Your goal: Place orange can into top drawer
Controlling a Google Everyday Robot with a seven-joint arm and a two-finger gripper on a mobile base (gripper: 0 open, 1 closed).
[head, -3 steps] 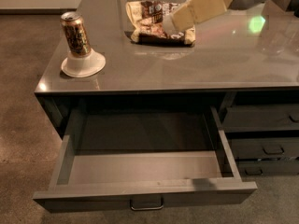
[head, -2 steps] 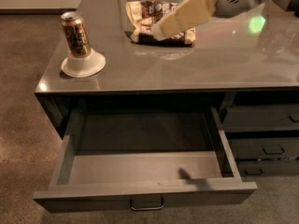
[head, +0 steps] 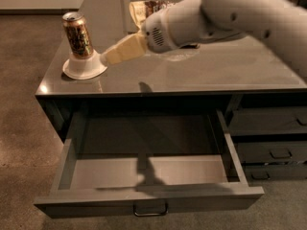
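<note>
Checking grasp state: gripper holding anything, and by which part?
Nothing held yet. The gripper is beside the orange can, which stands upright on a white base.

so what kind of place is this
Probably an office or break area, though that's a guess: a grey cabinet with drawers, its top drawer open, stands on a carpet-like floor, with an orange can and snack bag on top. The gripper hovers beside the can.

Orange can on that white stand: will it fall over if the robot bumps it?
Probably tippy: the slim orange-and-gold patterned can stands tall on a small white round base. Its smooth metal may slip. The cream gripper is right beside the base.
</note>
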